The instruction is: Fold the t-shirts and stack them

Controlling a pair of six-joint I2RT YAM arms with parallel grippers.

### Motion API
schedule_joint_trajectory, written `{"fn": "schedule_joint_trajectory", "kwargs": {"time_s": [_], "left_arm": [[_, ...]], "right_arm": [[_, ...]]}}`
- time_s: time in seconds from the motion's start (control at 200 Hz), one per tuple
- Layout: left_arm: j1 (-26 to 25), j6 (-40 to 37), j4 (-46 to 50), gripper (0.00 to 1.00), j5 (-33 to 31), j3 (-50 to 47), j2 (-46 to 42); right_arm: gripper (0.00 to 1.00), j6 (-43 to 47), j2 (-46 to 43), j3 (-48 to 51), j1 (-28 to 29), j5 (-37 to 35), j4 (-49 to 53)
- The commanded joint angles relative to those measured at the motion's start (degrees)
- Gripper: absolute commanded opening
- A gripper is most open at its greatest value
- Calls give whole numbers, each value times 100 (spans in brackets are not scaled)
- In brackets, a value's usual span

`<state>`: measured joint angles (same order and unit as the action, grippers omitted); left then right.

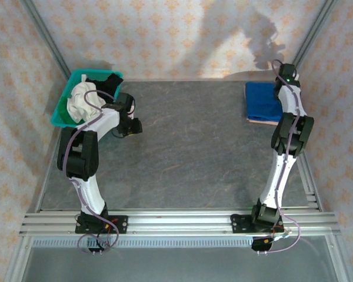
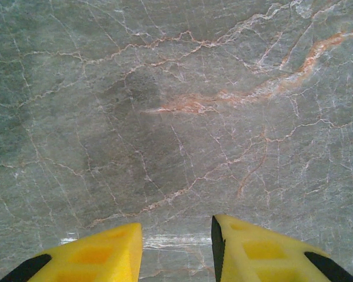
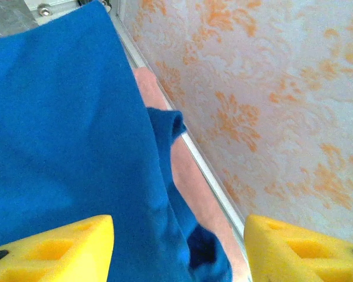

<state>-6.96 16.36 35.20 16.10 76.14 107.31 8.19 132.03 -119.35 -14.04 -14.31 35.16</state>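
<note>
Royal blue and dusty pink on grey marble.

From my side the blue t-shirt [image 3: 59,147] is a plain royal blue, and the pink t-shirt [image 3: 191,182] is a dusty salmon. My left pincer [image 2: 176,247] and right pincer [image 3: 179,235] are yellow with black patches. The table [image 2: 176,117] is grey-green marble, veined white and rusty orange. The wall [image 3: 270,88] is pale with an orange floral print. The basket [image 1: 62,108] is teal, the cloths in it white [image 1: 79,103] and black [image 1: 106,81].

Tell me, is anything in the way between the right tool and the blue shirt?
No, nothing visible is in the way. The right tool hangs open above the blue t-shirt, which lies on the pink t-shirt.
</note>
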Motion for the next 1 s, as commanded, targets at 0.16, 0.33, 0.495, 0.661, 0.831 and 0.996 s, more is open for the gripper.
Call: {"fn": "schedule_joint_trajectory", "kwargs": {"time_s": [0.16,0.33,0.495,0.661,0.831,0.996], "left_arm": [[40,-98,129,37,119,112,-167],[43,-104,67,37,167,44,-189],[45,-118,59,37,192,50,-175],[42,-94,8,37,219,12,-191],[37,37,-374,38,329,-244,-555],[41,175,-1049,42,378,-750,-1256]], "right_arm": [[47,-981,-941,1361,-10,1573,-1090],[47,-1789,-731,1879,-26,1424,-969],[48,-2277,-519,1821,-33,1384,-650],[57,-2452,-679,1374,-16,1394,-433],[58,-2471,-696,1319,-17,1202,-701],[61,-2468,128,769,-19,1111,-343]]}}
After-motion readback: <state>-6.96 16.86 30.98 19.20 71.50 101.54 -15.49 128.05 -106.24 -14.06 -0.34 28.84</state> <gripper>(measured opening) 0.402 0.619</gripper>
